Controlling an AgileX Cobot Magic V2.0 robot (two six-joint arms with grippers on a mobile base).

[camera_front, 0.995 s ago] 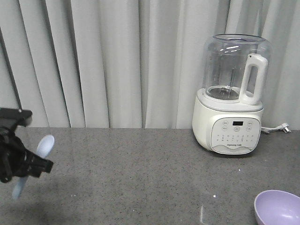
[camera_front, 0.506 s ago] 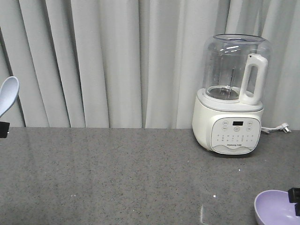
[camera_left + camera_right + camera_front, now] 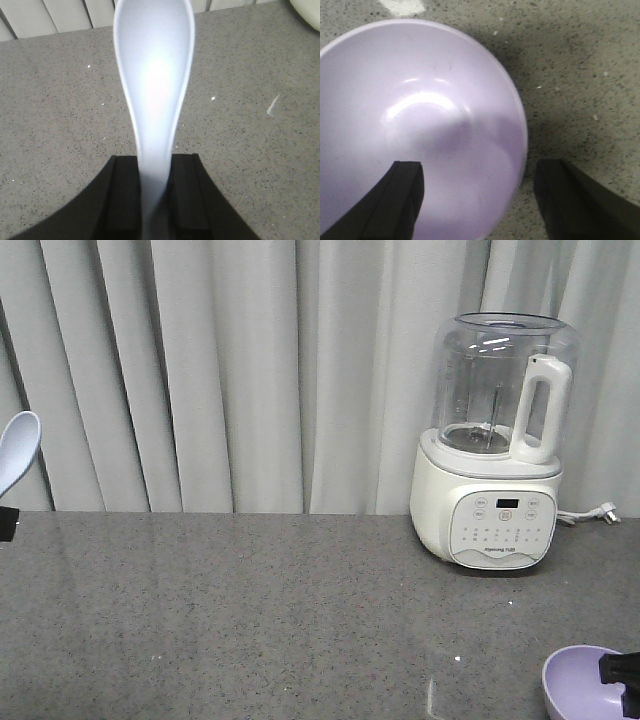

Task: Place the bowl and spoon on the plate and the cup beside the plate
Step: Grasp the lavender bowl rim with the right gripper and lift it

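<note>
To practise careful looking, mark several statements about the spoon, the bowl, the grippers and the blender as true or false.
The left gripper is shut on the handle of the spoon. True.
The spoon lies in the bowl. False: it is held in the air; the bowl is empty.
The right gripper is open, one finger over the bowl's inside, one outside its rim. True.
The blender stands at the front view's left. False: it stands at the right.
The bowl rests on a cloth. False: it rests on the grey counter.

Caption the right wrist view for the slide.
Open right gripper straddling the rim of the purple bowl on the grey countertop.
</note>
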